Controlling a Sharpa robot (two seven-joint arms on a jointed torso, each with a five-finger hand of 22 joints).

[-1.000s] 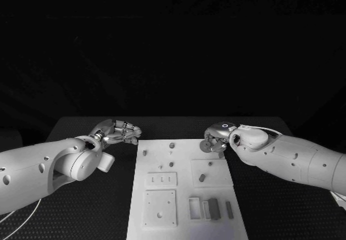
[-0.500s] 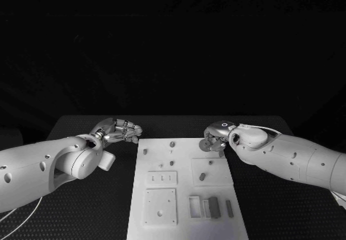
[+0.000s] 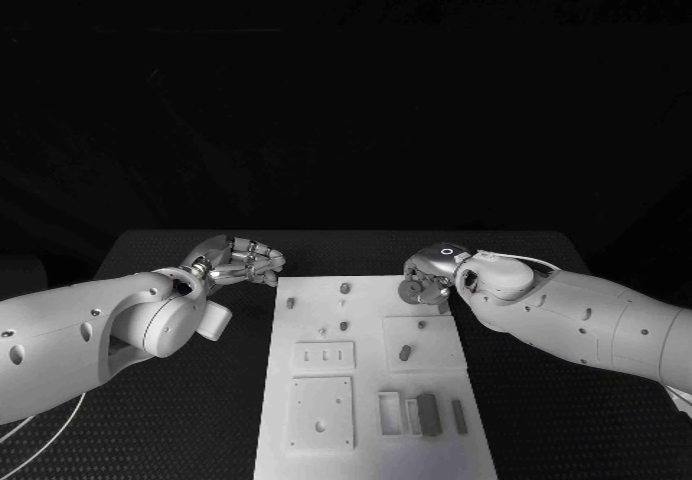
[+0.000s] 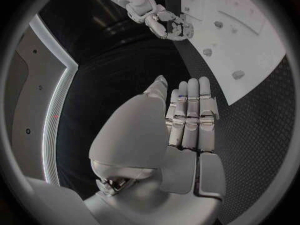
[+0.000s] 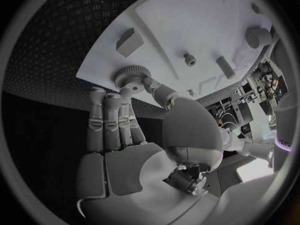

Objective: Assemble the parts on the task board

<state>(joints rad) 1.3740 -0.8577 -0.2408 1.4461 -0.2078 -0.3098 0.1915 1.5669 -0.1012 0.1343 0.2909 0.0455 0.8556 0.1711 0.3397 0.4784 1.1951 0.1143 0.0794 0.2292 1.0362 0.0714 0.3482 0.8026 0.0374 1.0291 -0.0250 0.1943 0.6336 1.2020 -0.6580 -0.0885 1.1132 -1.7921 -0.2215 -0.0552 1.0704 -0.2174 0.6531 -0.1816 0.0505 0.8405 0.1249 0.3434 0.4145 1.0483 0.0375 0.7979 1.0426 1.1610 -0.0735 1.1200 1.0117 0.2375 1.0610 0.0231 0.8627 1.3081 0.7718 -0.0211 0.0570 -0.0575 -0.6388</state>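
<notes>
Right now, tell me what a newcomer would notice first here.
The white task board lying down the middle of the black table, dotted with small grey parts. Over its far right corner, the right hand pinches a toothed gear. The left hand hovers off the board's far left corner, holding nothing.

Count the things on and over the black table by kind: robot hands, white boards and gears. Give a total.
Hands: 2, the left hand and the right hand
Boards: 1, the white board
Gears: 1, the gear, held by the right hand
Total: 4
</notes>
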